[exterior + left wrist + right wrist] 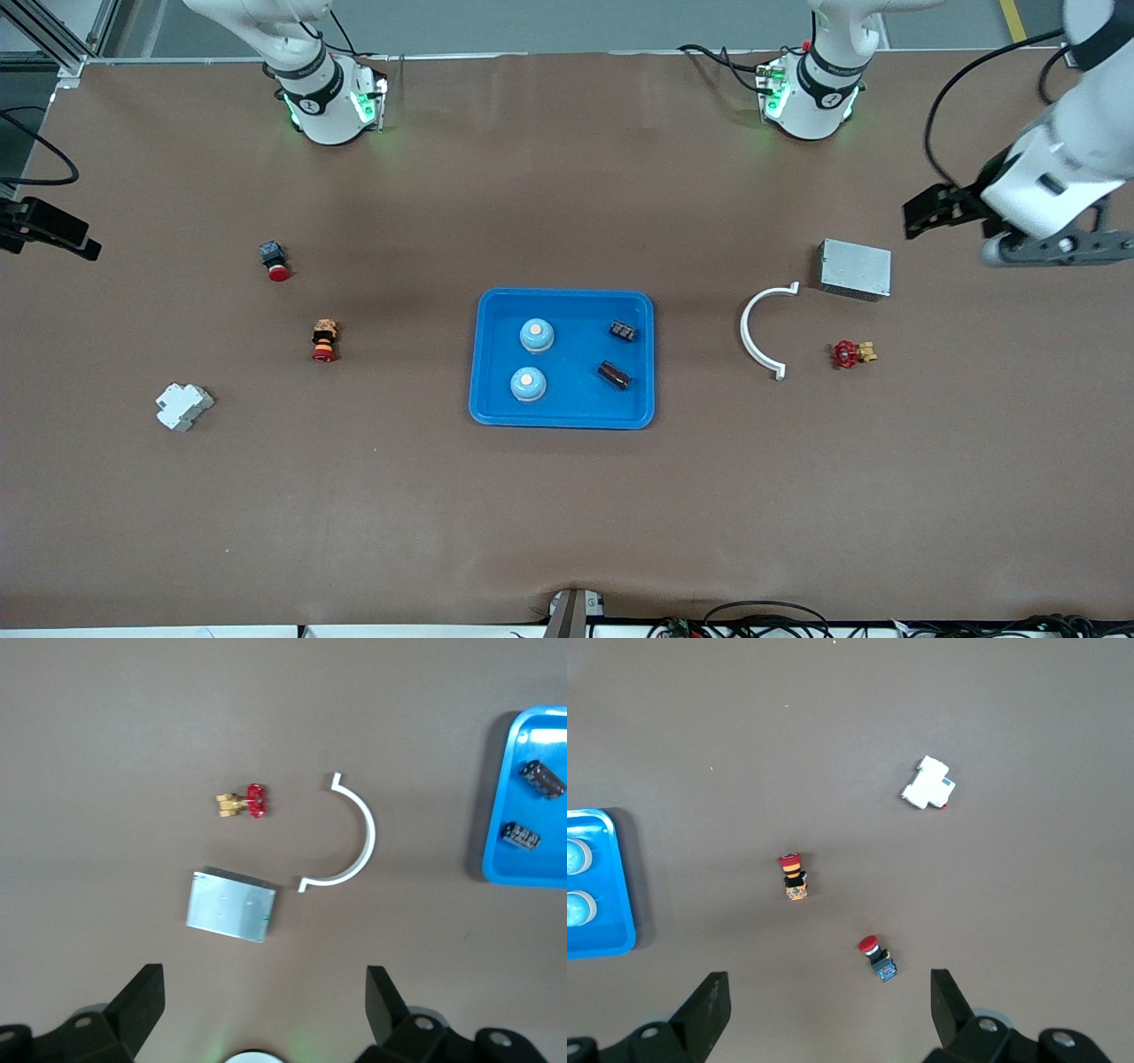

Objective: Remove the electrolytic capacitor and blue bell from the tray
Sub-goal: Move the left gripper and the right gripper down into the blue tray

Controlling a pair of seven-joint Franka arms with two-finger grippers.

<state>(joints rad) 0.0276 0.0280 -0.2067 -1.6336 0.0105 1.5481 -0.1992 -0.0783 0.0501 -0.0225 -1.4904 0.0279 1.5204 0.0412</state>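
Observation:
A blue tray (565, 416) sits mid-table. In it lie two blue-and-white bells (536, 335) (528, 384) toward the right arm's end and two dark capacitors (623, 330) (614, 374) toward the left arm's end. My left gripper (926, 213) is open and empty, up over the table near the silver box; its wrist view (263, 1010) shows the capacitors (542, 778) (522, 835) at the tray's edge (523, 875). My right gripper (62, 235) is open and empty at the right arm's end; its wrist view (826, 1010) shows the bells (574, 857) (576, 908).
A silver box (854, 268), a white half-ring clamp (764, 330) and a red valve (852, 354) lie toward the left arm's end. A red push button (275, 260), a red-and-yellow button (325, 341) and a white breaker (183, 406) lie toward the right arm's end.

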